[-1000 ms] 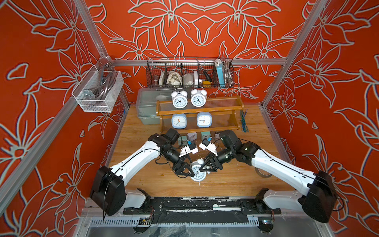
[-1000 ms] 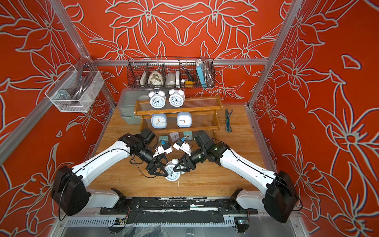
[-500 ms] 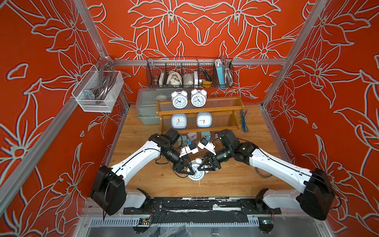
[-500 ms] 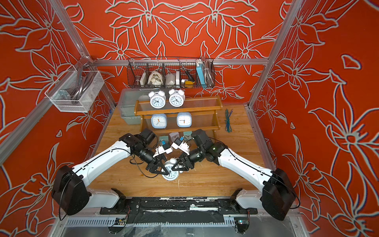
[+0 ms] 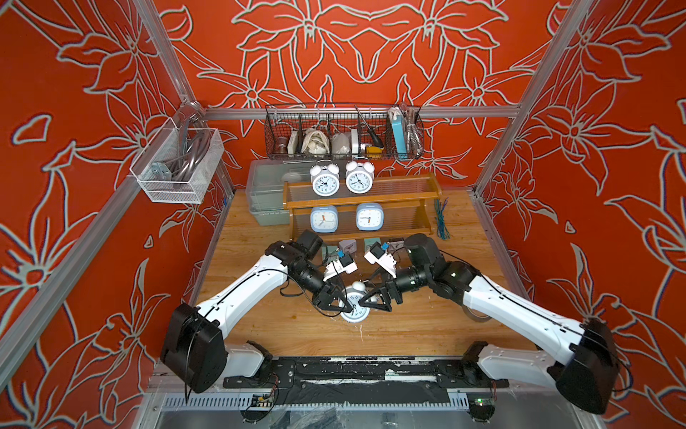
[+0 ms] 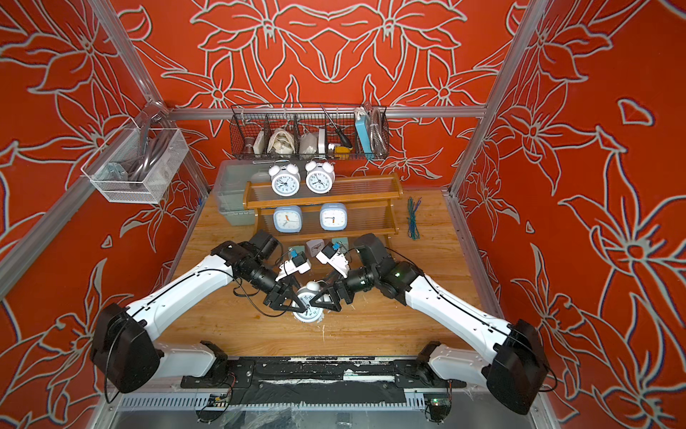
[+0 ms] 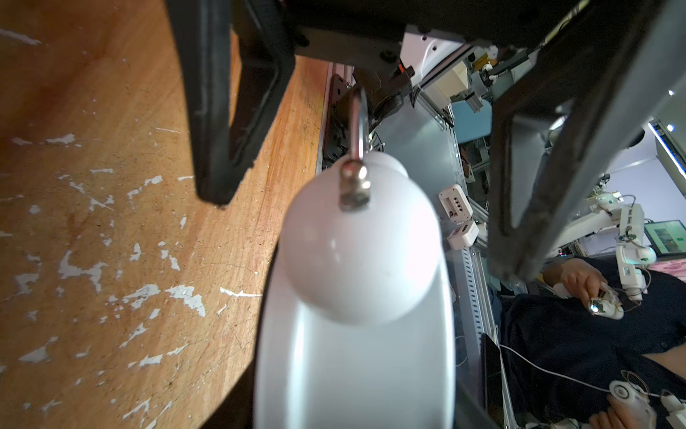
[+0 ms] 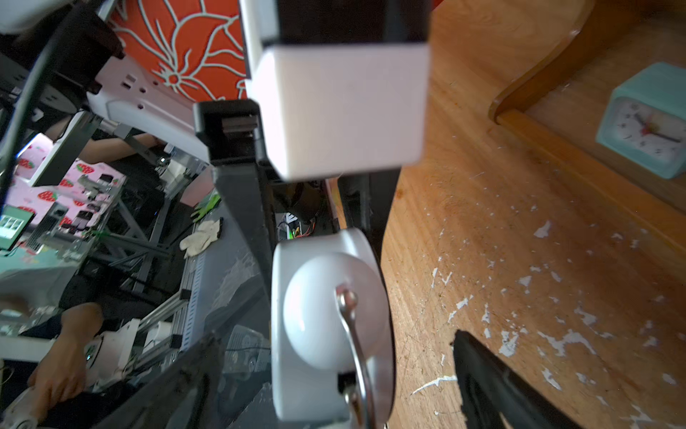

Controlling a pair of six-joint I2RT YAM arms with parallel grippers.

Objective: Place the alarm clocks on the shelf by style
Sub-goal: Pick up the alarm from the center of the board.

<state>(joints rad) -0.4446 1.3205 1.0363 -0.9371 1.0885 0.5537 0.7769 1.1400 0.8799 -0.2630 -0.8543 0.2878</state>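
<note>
A white twin-bell alarm clock (image 5: 355,305) (image 6: 307,305) sits low over the table's middle, face up. My left gripper (image 5: 346,302) is shut on its body (image 7: 356,353). My right gripper (image 5: 368,301) is open and straddles the same clock (image 8: 326,327), with its fingers (image 8: 493,386) clear of it. The shelf (image 5: 402,203) at the back holds two twin-bell clocks (image 5: 325,182) on top and two light-blue square ones (image 5: 324,219) in the middle. Small cube clocks (image 5: 348,246) stand along its lowest tier, among them a teal one (image 8: 646,122). The arms partly hide them.
A black wire basket (image 5: 343,132) hangs on the back wall and a white mesh basket (image 5: 178,165) on the left wall. A grey bin (image 5: 265,193) stands left of the shelf and green ties (image 5: 441,219) lie right of it. A tape roll (image 5: 477,315) lies under my right arm.
My left gripper has closed on the twin-bell clock, and my right gripper has opened and let go of it. Both arms stay almost in place.
</note>
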